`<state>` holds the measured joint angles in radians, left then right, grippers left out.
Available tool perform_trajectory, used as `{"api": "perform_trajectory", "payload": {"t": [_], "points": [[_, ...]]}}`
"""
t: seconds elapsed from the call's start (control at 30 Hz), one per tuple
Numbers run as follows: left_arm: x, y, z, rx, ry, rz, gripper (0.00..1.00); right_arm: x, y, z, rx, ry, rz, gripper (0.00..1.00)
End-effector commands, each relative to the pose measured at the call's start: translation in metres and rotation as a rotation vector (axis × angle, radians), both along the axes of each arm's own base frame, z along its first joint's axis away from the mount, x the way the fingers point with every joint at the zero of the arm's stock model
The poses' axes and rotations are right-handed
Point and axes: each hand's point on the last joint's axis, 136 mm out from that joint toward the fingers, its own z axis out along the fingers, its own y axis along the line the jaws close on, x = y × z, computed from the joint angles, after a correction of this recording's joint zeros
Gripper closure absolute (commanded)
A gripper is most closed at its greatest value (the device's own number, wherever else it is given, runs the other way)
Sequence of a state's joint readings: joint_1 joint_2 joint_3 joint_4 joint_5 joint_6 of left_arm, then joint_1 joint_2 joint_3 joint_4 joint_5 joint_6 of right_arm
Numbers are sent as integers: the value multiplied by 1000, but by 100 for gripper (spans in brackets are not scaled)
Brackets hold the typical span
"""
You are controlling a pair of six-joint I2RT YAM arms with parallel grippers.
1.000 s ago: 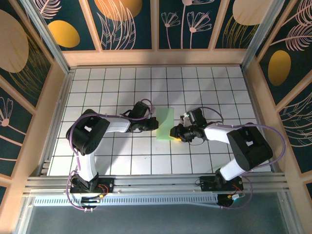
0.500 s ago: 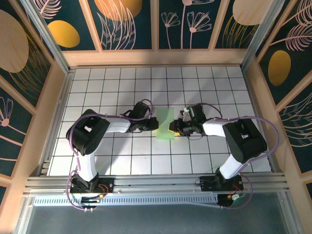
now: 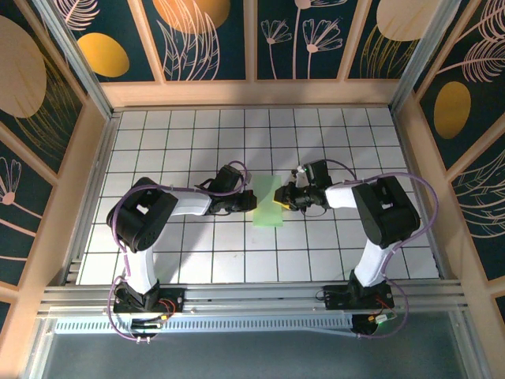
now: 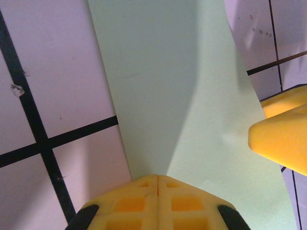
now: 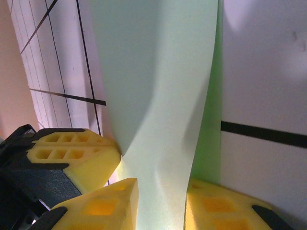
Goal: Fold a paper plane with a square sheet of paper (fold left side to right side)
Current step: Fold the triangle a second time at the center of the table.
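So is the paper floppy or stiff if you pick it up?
Probably floppy: the paper twists and curls near the right gripper. Likely light too; it looks very thin. It might crease easily where the left gripper pinches its edge.

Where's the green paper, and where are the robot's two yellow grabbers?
Green paper [image 3: 266, 213], top view, its flat middle.
Left gripper [image 4: 157, 178], left wrist view, where its yellow fingertips meet.
Right gripper [image 5: 160, 188], right wrist view, midway between its yellow fingertips.
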<state>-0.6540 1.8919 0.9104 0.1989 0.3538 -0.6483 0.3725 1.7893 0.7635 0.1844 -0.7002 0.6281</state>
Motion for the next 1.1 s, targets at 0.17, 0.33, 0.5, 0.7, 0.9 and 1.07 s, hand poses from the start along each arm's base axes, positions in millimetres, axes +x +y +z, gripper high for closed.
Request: {"api": "perform_trajectory", "payload": {"t": [0.17, 0.33, 0.5, 0.7, 0.9, 1.07], "points": [[2, 13, 11, 54, -34, 56, 84, 2, -3, 2, -2, -13, 18, 82], [-1, 18, 46, 40, -160, 59, 74, -2, -2, 12, 22, -4, 8, 96], [-27, 15, 70, 84, -296, -13, 63, -7, -2, 17, 35, 28, -3, 100], [-69, -11, 83, 173, -438, -172, 49, -8, -2, 23, 37, 44, 0, 100], [-87, -35, 69, 355, -537, -259, 35, -5, -2, 25, 30, 40, 4, 100], [-86, -47, 44, 520, -579, -297, 30, -5, -2, 23, 31, 43, 3, 100]]}}
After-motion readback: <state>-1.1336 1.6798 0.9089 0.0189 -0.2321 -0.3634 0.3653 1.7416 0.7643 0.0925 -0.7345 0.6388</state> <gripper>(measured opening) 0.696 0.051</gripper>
